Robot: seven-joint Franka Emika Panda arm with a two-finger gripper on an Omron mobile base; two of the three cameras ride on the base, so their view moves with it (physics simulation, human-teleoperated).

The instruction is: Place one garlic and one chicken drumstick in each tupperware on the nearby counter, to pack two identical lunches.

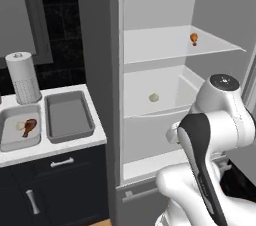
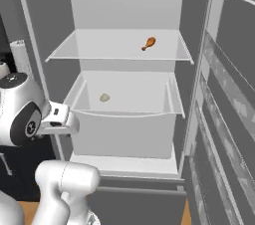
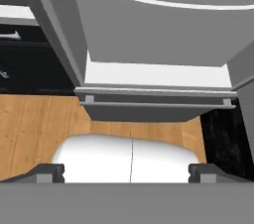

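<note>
gripper (image 3: 126,171) fingers spread wide, holding nothing, low before the open fridge (image 1: 117,120). left tupperware (image 1: 10,142) on the counter (image 1: 75,145) holds a drumstick (image 1: 29,127) and garlic (image 1: 20,126); right tupperware (image 1: 68,115) bare. fridge shelves carry another drumstick (image 1: 193,38) and garlic (image 1: 154,97).

My two base cameras look forward from behind me into the open white fridge (image 1: 165,70); my hand camera looks down near its bottom drawer.

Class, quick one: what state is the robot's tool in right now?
Tool: open, jaws spread wide, holding nothing.
</note>
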